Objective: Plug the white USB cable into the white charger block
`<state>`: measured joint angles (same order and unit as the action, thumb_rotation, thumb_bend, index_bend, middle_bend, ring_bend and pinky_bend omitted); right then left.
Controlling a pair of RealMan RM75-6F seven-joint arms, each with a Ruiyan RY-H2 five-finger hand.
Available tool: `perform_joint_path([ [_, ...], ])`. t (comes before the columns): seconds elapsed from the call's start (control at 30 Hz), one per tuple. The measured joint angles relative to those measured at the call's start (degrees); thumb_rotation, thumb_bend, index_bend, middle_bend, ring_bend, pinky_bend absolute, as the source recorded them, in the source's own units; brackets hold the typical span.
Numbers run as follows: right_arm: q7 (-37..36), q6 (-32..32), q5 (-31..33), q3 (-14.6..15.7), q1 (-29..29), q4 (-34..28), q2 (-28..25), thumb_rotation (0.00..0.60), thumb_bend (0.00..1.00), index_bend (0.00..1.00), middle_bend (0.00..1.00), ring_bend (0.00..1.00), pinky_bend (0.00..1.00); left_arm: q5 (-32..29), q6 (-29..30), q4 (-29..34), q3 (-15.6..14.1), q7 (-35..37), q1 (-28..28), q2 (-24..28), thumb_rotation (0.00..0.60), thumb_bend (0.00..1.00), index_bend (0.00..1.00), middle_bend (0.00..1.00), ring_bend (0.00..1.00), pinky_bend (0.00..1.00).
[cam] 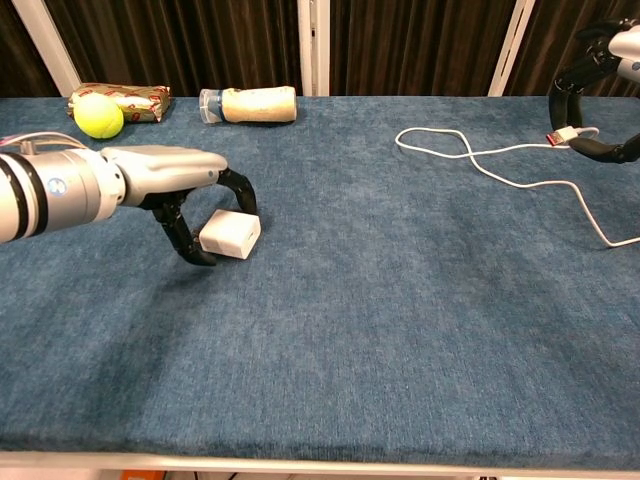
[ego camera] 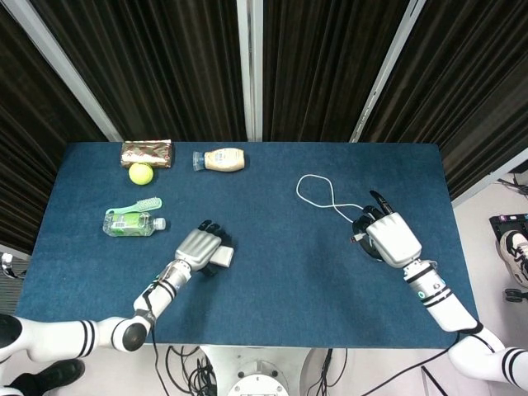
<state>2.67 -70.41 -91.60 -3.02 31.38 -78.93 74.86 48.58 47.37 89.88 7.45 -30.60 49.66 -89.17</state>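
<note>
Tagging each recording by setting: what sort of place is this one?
Probably a lab test bench: a blue-covered table backed by dark curtains, with unrelated props like a tennis ball and a water bottle laid out.

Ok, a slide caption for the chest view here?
Left hand grips the white charger block on the blue table; right hand pinches the USB cable plug.

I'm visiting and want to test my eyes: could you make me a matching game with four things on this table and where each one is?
Things:
1. charger block
2. USB plug
3. tennis ball
4. squeeze bottle

Places:
A. beside the snack packet at the far left
B. between the left hand's fingers
C. lying on its side at the far edge
D. held by the right hand

Pairs: 1-B, 2-D, 3-A, 4-C
</note>
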Motion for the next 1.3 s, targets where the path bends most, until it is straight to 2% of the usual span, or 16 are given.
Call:
perform_joint_path([
  [0.23,-0.28,-0.44,-0.1,-0.16,-0.36,0.01,-0.04,0.6,0.45,0.66,0.53,0.28,0.06,2.95,1.32,-3.09,-0.17,2.38,0.19,-1.7,0.6,0.15,0.37,0.32,0.17,0.02],
  [0.4,-0.33,-0.62,-0.12,-0.18,-0.63,-0.06,-0.08,0.6,0.45,0.66,0.53,0.28,0.06,3.62,1.0,-3.62,-0.46,3.1,0.51,-1.87,0.6,0.15,0.37,0.33,0.17,0.02],
  [0.57,-0.42,-0.67,-0.11,-0.21,-0.82,-0.08,-0.1,0.6,0.46,0.66,0.53,0.28,0.06,3.46,0.74,-4.13,-0.4,3.85,0.78,-2.19,0.6,0.15,0.41,0.38,0.21,0.04],
  [0.77,-0.25,-0.62,-0.04,-0.29,-0.99,-0.22,-0.2,0.6,0.46,0.66,0.53,0.28,0.06,2.4,0.45,-4.75,-0.38,3.98,1.21,-2.71,0.6,0.15,0.45,0.42,0.25,0.04],
  [0.93,-0.01,-0.6,0.08,-0.57,-0.97,-0.67,-0.19,0.6,0.46,0.66,0.53,0.28,0.06,0.72,0.51,-4.14,0.2,4.6,1.35,-2.76,0.6,0.2,0.5,0.47,0.3,0.06],
  [1.13,0.93,0.81,0.58,-1.12,-0.12,-2.87,0.64,0.6,0.46,0.66,0.53,0.28,0.06,-2.64,3.01,-1.06,1.29,3.29,1.59,-1.96,0.6,0.22,0.52,0.5,0.33,0.06],
  [1.3,3.67,4.25,3.55,-2.1,1.16,-6.12,2.7,0.6,0.47,0.66,0.53,0.28,0.06,-6.87,5.52,1.94,2.34,0.67,2.25,-1.16,0.583,0.22,0.54,0.51,0.35,0.07],
])
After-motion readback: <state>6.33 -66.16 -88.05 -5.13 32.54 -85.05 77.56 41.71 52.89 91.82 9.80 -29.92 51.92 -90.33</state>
